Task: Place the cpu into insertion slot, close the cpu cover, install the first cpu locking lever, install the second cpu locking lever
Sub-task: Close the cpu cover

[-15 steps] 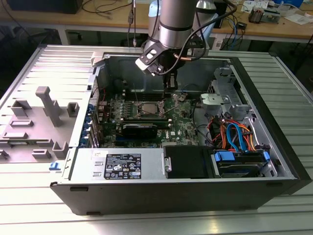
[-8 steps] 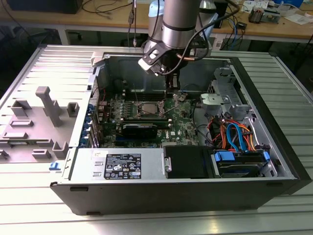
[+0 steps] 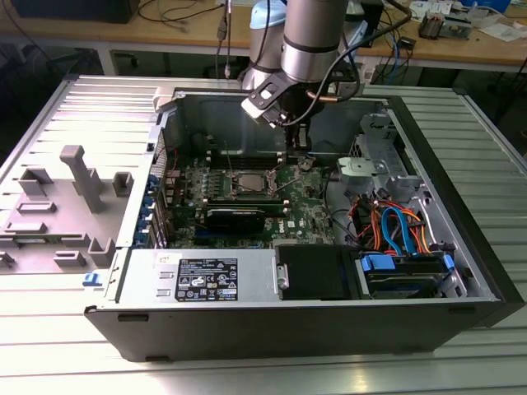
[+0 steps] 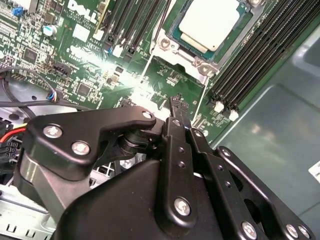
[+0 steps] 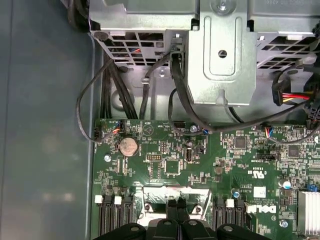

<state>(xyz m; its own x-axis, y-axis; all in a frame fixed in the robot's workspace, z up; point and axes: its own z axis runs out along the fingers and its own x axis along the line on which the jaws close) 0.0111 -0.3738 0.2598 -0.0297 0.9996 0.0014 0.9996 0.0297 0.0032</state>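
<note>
Claw is squeezed tight with nothing in it, low over the green board, and the cpu lies flat in the insertion slot near the claw's tips, just past them and not touching them.

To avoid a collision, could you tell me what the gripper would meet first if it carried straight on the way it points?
Probably the green motherboard just beside the cpu cover; the gripper points down there, though depth is unclear.
</note>
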